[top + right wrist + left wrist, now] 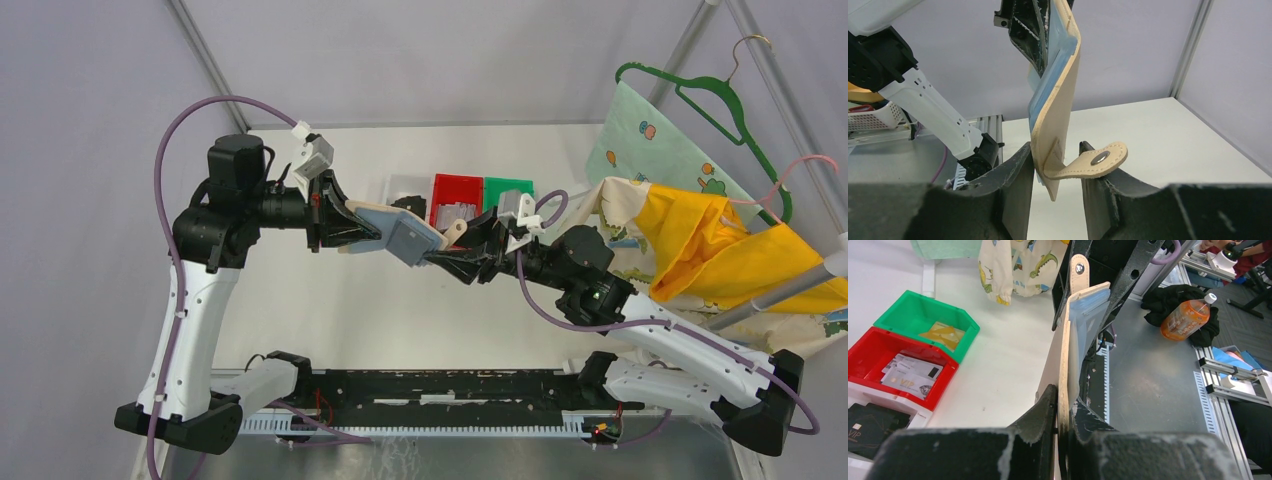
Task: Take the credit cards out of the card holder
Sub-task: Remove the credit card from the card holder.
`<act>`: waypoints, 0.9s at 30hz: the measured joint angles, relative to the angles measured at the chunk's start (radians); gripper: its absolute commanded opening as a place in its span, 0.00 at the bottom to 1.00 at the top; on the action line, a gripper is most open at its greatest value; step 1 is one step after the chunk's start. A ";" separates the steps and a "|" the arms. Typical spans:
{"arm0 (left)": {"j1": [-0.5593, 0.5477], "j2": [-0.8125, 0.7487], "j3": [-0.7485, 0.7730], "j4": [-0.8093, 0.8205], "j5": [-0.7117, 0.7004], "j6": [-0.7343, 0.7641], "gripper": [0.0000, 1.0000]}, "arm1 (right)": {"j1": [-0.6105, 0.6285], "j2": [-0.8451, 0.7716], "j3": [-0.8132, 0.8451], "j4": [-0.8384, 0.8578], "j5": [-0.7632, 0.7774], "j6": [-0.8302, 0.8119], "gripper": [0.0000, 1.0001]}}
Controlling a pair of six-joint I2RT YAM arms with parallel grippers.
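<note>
The tan card holder [410, 238] hangs in the air above the table's middle, its blue-grey inner panel facing up. My left gripper [1064, 401] is shut on one end of it, and the holder [1068, 340] shows edge-on there. My right gripper [1057, 165] stands open around the other end of the holder [1058, 100]. Its left finger is against the holder's edge, and the snap tab [1098, 160] lies over its right finger. Pale credit cards [908, 371] lie in the red bin [943, 377]. I cannot make out any card in the holder's pockets.
A green bin [903, 305] with a yellowish lump and a white bin [903, 407] with black cards flank the red one at the table's back. A green hanger [700, 95] and yellow cloth [720, 245] lie at the right. An orange bottle [1185, 317] lies off the table.
</note>
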 measured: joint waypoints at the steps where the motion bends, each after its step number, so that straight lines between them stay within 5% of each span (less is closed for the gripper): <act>1: 0.000 0.000 0.002 0.000 0.000 0.000 0.04 | 0.000 0.000 0.000 0.000 0.005 -0.002 0.43; 12: 0.000 0.000 0.005 0.017 0.006 -0.030 0.04 | 0.000 0.030 0.000 0.074 -0.020 0.021 0.42; 17: 0.000 -0.002 0.004 0.022 0.007 -0.041 0.04 | 0.000 0.044 -0.001 0.131 -0.097 0.048 0.33; 27: 0.000 -0.008 0.004 0.023 0.047 -0.043 0.04 | 0.000 0.031 -0.001 0.129 -0.099 0.026 0.36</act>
